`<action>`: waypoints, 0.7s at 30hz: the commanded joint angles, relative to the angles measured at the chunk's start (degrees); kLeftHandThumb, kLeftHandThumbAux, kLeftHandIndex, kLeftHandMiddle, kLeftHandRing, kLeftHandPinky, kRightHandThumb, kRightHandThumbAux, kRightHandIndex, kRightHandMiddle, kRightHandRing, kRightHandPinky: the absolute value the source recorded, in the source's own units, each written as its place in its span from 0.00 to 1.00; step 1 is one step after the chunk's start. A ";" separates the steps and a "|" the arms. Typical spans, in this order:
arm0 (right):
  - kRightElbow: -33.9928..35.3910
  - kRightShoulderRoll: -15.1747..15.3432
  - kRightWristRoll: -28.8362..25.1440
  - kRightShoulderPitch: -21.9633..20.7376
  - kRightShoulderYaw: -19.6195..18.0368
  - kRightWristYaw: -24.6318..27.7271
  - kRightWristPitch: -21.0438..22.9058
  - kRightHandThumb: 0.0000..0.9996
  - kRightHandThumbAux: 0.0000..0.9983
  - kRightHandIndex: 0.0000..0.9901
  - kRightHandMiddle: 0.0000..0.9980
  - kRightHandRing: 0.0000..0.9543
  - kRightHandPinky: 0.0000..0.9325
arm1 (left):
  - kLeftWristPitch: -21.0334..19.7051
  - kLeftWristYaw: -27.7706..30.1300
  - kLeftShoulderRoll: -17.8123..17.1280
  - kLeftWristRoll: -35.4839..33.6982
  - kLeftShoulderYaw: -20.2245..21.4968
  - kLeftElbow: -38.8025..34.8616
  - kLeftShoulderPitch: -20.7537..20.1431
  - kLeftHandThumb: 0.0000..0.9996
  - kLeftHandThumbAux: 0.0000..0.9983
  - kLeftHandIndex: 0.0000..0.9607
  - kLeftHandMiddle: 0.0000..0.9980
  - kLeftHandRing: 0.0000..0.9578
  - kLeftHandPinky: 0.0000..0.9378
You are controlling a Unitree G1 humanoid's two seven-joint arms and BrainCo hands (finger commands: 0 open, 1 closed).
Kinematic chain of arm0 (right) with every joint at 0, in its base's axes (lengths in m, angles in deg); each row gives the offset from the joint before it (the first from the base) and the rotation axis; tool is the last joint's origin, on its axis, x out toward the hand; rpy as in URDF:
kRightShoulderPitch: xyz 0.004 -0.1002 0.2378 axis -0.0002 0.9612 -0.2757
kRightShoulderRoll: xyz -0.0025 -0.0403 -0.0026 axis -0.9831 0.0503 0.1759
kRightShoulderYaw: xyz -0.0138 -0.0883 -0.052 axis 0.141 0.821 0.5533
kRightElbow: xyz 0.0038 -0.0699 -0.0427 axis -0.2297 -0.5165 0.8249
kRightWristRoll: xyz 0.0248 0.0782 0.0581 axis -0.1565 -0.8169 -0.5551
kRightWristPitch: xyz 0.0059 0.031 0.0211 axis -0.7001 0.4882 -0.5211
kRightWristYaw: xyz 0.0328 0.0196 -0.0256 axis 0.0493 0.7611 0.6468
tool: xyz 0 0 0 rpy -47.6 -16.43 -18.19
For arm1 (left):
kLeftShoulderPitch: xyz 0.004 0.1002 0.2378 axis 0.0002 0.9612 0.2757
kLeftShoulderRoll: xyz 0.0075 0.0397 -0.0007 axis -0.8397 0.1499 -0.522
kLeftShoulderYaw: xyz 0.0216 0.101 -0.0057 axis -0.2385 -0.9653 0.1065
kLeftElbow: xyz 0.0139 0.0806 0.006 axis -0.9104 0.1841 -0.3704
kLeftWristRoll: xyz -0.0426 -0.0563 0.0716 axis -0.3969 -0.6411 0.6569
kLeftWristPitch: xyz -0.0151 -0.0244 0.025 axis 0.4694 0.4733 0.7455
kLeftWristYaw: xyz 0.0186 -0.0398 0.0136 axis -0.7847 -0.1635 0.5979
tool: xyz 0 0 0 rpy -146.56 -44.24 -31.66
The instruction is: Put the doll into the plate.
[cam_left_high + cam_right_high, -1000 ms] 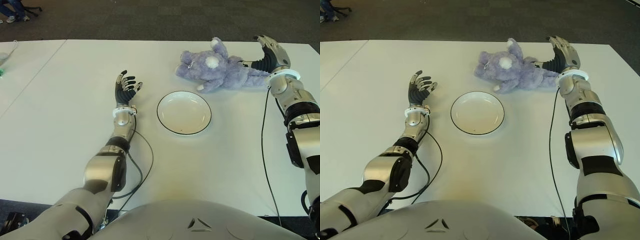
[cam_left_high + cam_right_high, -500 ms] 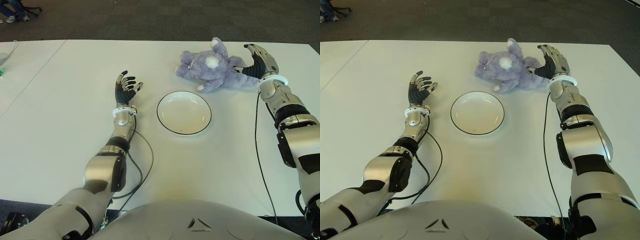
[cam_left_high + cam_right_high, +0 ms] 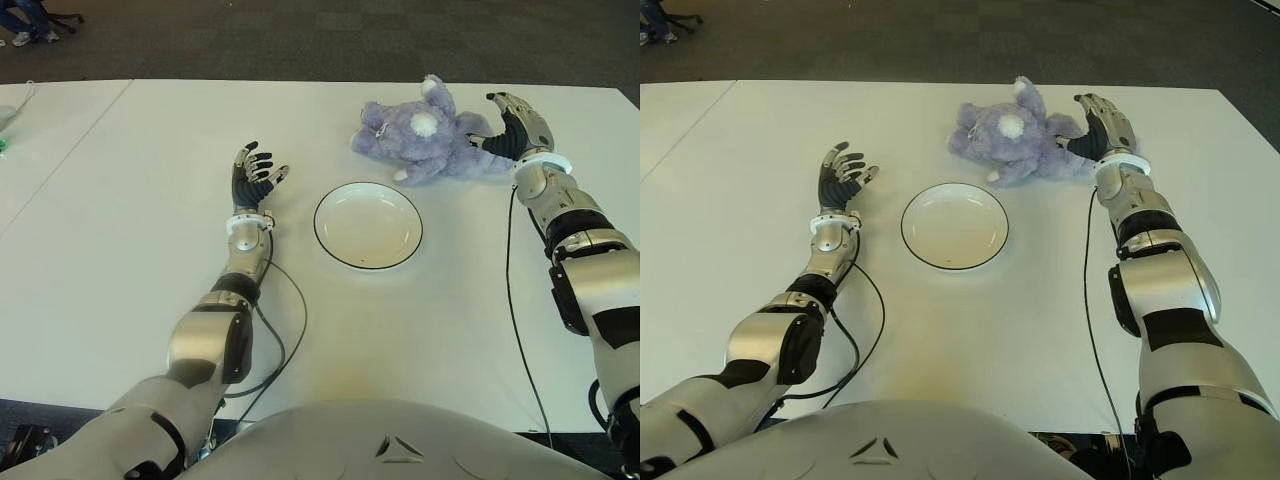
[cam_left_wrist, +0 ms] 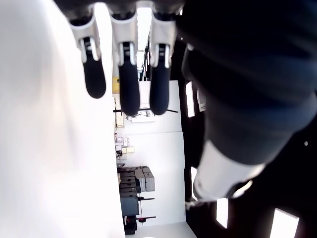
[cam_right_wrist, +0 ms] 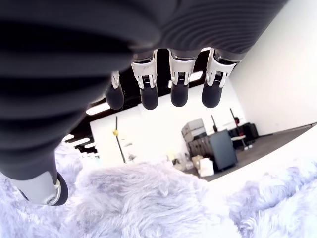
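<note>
A fluffy purple doll (image 3: 425,140) lies on the white table (image 3: 120,200) behind the plate (image 3: 368,225), which is white with a dark rim and holds nothing. My right hand (image 3: 515,128) is at the doll's right end, its fingers (image 5: 179,84) spread over the fur (image 5: 148,198) without closing on it. My left hand (image 3: 254,177) shows left of the plate, palm towards the plate, fingers (image 4: 121,74) spread and holding nothing.
A seam between two tabletops (image 3: 60,160) runs at the far left. Dark carpet (image 3: 300,40) lies beyond the table's far edge. A black cable (image 3: 520,330) trails along my right arm, another one (image 3: 285,330) beside my left forearm.
My right hand has moved left from beyond the doll's right end until it is against the doll. The doll, the plate and my left hand have stayed put.
</note>
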 commanded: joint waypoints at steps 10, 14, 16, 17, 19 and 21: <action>-2.07 -2.70 -0.69 -0.97 -0.03 0.15 1.88 0.46 0.58 0.00 0.00 0.00 0.09 | -7.08 -1.74 3.50 2.02 -1.87 9.29 12.06 0.08 0.86 0.19 0.33 0.36 0.34; -2.50 -3.67 -1.56 -0.59 -0.84 0.35 2.11 0.47 0.59 0.00 0.00 0.00 0.08 | -7.35 -1.63 3.58 1.76 -1.74 9.36 11.92 0.06 0.84 0.21 0.34 0.36 0.35; -2.81 -4.65 -2.42 -0.10 -1.64 0.62 2.32 0.47 0.60 0.00 0.00 0.00 0.08 | -7.67 -1.54 3.56 1.63 -1.63 9.41 11.80 0.05 0.83 0.20 0.34 0.36 0.35; -2.91 -5.03 -2.76 0.10 -1.95 0.74 2.38 0.47 0.61 0.00 0.00 0.00 0.08 | -7.79 -1.56 3.56 1.61 -1.61 9.42 11.76 0.04 0.82 0.20 0.33 0.36 0.35; -3.04 -5.64 -3.35 0.46 -2.50 1.00 2.40 0.47 0.61 0.01 0.00 0.00 0.08 | -7.85 -1.79 3.60 1.66 -1.64 9.43 11.74 0.03 0.82 0.20 0.33 0.36 0.35; -3.11 -6.10 -3.76 0.74 -2.82 1.17 2.45 0.45 0.62 0.01 0.00 0.00 0.09 | -7.85 -2.01 3.59 1.75 -1.71 9.44 11.76 0.01 0.81 0.19 0.33 0.36 0.35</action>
